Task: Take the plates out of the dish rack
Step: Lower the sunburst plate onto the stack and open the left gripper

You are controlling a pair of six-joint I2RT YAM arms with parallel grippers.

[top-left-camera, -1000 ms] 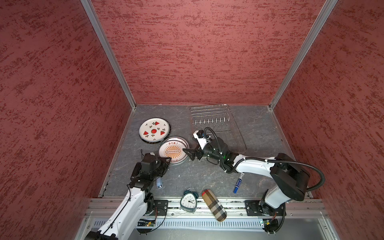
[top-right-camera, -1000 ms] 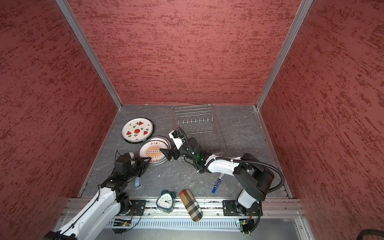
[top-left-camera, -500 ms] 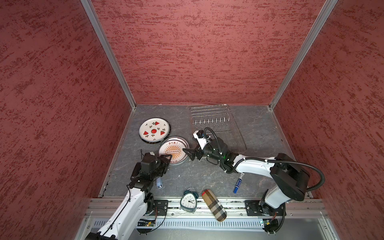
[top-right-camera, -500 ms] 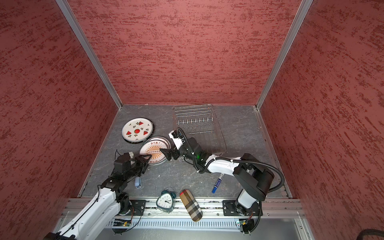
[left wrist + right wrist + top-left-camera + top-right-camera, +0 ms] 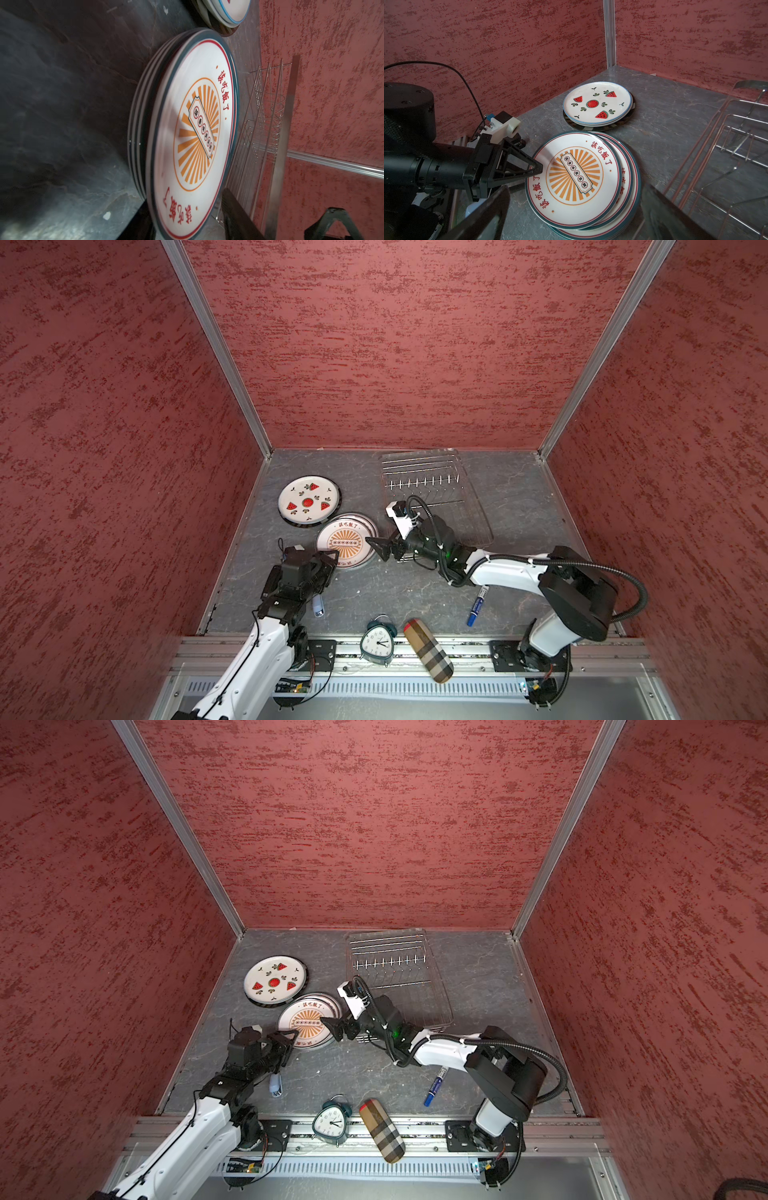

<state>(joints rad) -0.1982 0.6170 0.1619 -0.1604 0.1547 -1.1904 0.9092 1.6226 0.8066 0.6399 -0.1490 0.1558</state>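
Note:
Two stacks of plates lie on the grey floor. The watermelon-print stack [image 5: 308, 502] [image 5: 598, 104] is farther back, and the orange sunburst stack [image 5: 347, 541] [image 5: 307, 1025] [image 5: 577, 178] sits in front of it. My left gripper [image 5: 330, 558] [image 5: 186, 199] [image 5: 538, 166] is open. Its jaws straddle the near rim of the top sunburst plate [image 5: 193, 128], with a gap on the upper side. My right gripper [image 5: 380, 547] [image 5: 574, 224] stands wide open at the stack's other side, nothing between its fingers [image 5: 483, 214]. The silver wire dish rack [image 5: 428, 489] [image 5: 395, 969] [image 5: 726, 149] stands behind it, prongs bare.
Near the front edge are a teal alarm clock [image 5: 377, 641], a plaid case [image 5: 428, 649], a blue marker [image 5: 477, 605] and a small blue-white object [image 5: 318, 605] beside the left arm. Red walls enclose three sides.
My left gripper has opened wider at the rim of the sunburst stack. The right arm and the plates have not visibly moved.

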